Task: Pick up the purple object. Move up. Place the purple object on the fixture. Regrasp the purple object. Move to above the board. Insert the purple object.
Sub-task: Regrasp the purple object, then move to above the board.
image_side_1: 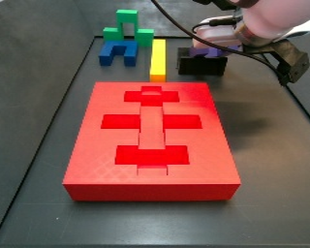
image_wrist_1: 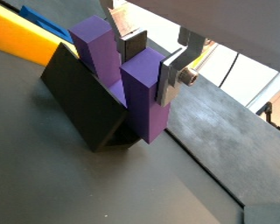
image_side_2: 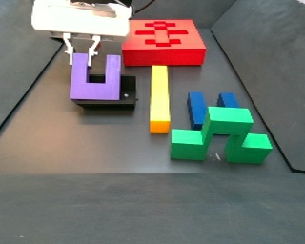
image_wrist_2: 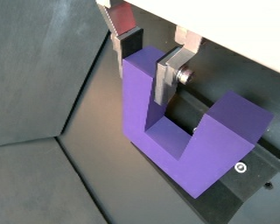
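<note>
The purple object (image_side_2: 99,91) is a U-shaped block standing prongs-up on the black fixture (image_side_2: 113,103), left of the red board (image_side_2: 168,38). It shows in both wrist views (image_wrist_1: 143,101) (image_wrist_2: 166,144). My gripper (image_side_2: 87,53) reaches down over its left prong. One finger (image_wrist_2: 166,79) sits inside the notch against the prong, and the other pad (image_wrist_2: 129,45) is at the prong's outer side. The jaws look closed on that prong (image_wrist_1: 152,74). In a side view (image_side_1: 212,55) the arm hides most of the block. The board (image_side_1: 151,126) lies flat with cross and bar cutouts.
A yellow bar (image_side_2: 159,95) lies right beside the fixture, towards the other blocks. Beyond it are a dark blue block (image_side_2: 206,103) and a green block (image_side_2: 221,133). All three also show in a side view (image_side_1: 159,58) (image_side_1: 116,50) (image_side_1: 129,24).
</note>
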Tool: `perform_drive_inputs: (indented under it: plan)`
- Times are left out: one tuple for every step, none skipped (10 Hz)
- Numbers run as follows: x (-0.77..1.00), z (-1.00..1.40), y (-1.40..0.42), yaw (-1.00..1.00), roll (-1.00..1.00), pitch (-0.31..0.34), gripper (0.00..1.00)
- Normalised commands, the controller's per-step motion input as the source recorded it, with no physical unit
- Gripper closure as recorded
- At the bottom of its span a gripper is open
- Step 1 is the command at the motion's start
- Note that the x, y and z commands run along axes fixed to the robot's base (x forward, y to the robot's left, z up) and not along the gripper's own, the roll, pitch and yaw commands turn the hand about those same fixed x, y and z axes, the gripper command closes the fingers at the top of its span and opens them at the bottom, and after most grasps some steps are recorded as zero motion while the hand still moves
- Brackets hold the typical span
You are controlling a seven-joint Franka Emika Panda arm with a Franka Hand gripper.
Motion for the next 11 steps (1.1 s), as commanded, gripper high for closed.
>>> perform_drive_inputs:
  plan:
    - [0.00, 0.00, 0.00, 0.00, 0.00, 0.000, 1.00]
    - [0.00, 0.00, 0.00, 0.00, 0.00, 0.000, 1.00]
    - [0.00, 0.00, 0.00, 0.00, 0.00, 0.000, 1.00]
    - [0.00, 1.40, 0.00, 0.00, 0.00, 0.000, 1.00]
    - [-0.01, 1.40, -0.01, -0.06, -0.01, 0.000, 1.00]
    - [-0.04, 1.40, 0.00, -0.09, -0.06, -0.007, 1.00]
    - [-0.04, 1.40, 0.02, -0.06, -0.04, -0.004, 1.00]
    - [-0.03, 1.40, 0.00, -0.05, -0.04, 0.038, 1.00]
    - [-0.03, 1.40, 0.00, -0.04, -0.01, 0.055, 1.00]
    - [-0.03, 1.40, 0.01, -0.03, -0.01, 0.064, 1.00]
    - [0.00, 0.65, -0.01, -0.01, -0.01, 0.079, 1.00]
